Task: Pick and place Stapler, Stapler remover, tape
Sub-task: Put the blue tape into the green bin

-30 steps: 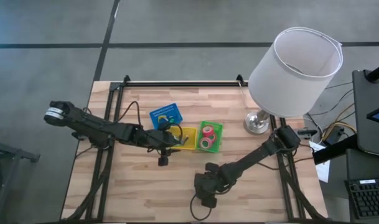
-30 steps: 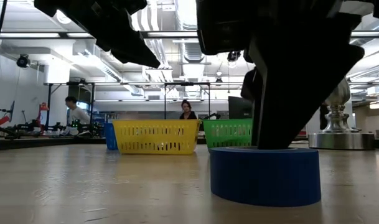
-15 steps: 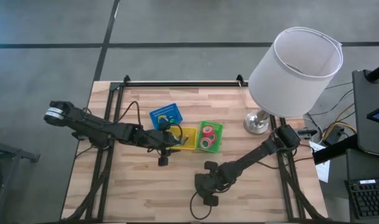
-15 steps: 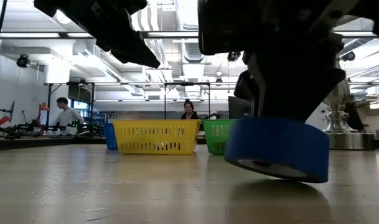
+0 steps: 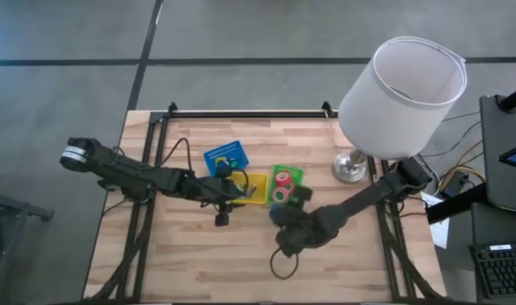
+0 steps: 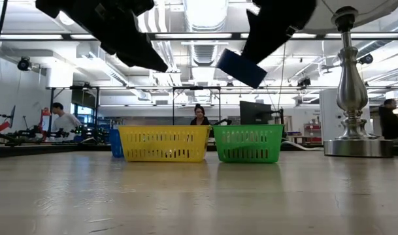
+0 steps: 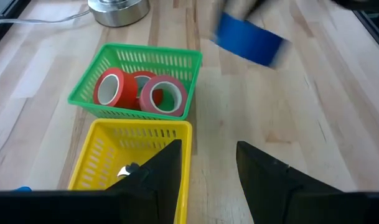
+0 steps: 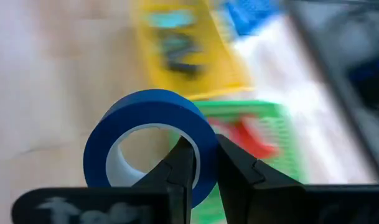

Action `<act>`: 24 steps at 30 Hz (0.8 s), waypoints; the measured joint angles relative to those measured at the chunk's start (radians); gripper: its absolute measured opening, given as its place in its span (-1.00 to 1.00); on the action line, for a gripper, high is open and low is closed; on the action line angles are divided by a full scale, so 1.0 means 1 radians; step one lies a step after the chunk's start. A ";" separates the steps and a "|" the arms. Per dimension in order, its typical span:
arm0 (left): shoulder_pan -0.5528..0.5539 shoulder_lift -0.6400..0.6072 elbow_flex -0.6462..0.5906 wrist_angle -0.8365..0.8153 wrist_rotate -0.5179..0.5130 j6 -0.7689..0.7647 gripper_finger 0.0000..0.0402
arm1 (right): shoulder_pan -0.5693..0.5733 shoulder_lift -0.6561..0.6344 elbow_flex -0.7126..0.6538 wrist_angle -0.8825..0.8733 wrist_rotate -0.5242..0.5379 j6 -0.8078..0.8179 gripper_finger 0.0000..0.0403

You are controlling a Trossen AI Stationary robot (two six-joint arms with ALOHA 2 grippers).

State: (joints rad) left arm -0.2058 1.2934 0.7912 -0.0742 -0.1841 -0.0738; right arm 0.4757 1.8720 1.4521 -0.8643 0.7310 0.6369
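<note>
A blue tape roll (image 8: pixel 149 140) hangs in the air just near of the green basket (image 5: pixel 285 188), with my right gripper (image 5: pixel 279 210) shut on it. The low view shows the blue roll (image 6: pixel 241 67) high above the table. Pink-red tape rolls (image 7: pixel 111 90) lie in the green basket (image 7: pixel 177 56). My left gripper (image 7: pixel 208 162) hovers open over the yellow basket (image 7: pixel 96 155), holding nothing. I cannot make out the stapler or the stapler remover plainly. My right gripper holds the blue roll by its ring wall (image 8: pixel 201 134). One finger (image 8: pixel 180 168) is in the centre hole and the other is outside. The roll is lifted clear of the table and sits tilted in the hold.
The yellow basket (image 5: pixel 253 188) and a blue basket (image 5: pixel 225 158) stand left of the green one. A lamp with a white shade (image 5: pixel 402 85) and a metal base (image 5: pixel 351 165) stands at the far right. Bare wood lies at the near side (image 5: pixel 215 263).
The blue roll lay flat on the table near the front edge under my right gripper. The gripper has lifted it, tipping it, and carried it up and toward the far edge, close to the green basket.
</note>
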 joint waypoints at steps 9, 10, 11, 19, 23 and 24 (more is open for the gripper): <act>0.000 0.000 -0.005 0.000 0.000 0.000 -0.22 | -0.119 -0.006 -0.028 -0.198 0.086 0.291 -0.76; 0.000 0.000 -0.005 0.001 0.000 0.000 -0.22 | -0.132 -0.006 -0.039 -0.189 0.080 0.283 -0.76; 0.000 0.000 -0.006 0.001 0.000 0.000 -0.22 | -0.143 -0.005 -0.051 -0.177 0.075 0.276 -0.76; 0.000 0.000 -0.007 0.000 0.000 0.000 -0.22 | -0.207 -0.005 -0.101 -0.167 -0.081 0.308 -0.74; 0.000 0.000 -0.007 0.000 0.000 0.000 -0.22 | -0.200 -0.005 -0.121 -0.164 -0.087 0.318 -0.65; 0.000 0.000 -0.007 0.000 0.000 0.000 -0.22 | -0.199 -0.005 -0.124 -0.163 -0.086 0.327 -0.62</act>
State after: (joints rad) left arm -0.2058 1.2934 0.7841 -0.0742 -0.1841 -0.0742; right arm 0.2768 1.8671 1.3283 -1.0271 0.6448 0.9639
